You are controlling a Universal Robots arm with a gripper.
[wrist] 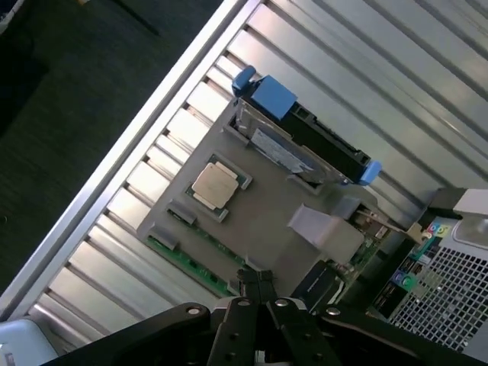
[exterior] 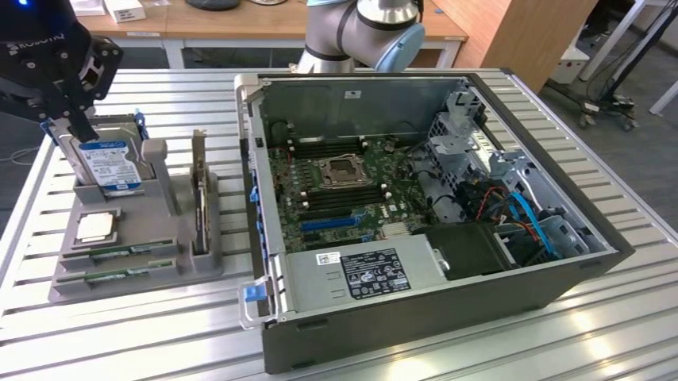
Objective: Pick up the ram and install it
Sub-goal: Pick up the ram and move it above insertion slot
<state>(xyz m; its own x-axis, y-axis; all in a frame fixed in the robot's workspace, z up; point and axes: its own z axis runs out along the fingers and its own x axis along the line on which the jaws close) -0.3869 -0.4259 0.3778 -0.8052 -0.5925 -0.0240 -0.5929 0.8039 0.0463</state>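
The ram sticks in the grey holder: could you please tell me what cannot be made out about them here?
- Exterior view: the ram sticks sit sunk in the grey holder, chips and label hidden.
- Wrist view: the gripper covers one end of a ram stick.
- Exterior view: the motherboard's memory slots are too small to judge their latches.

I see the arm [exterior: 371, 24] as silver-grey with a pale blue joint cap, and its gripper [exterior: 81, 127] as matte black — white lettering, silvery linkage pins.
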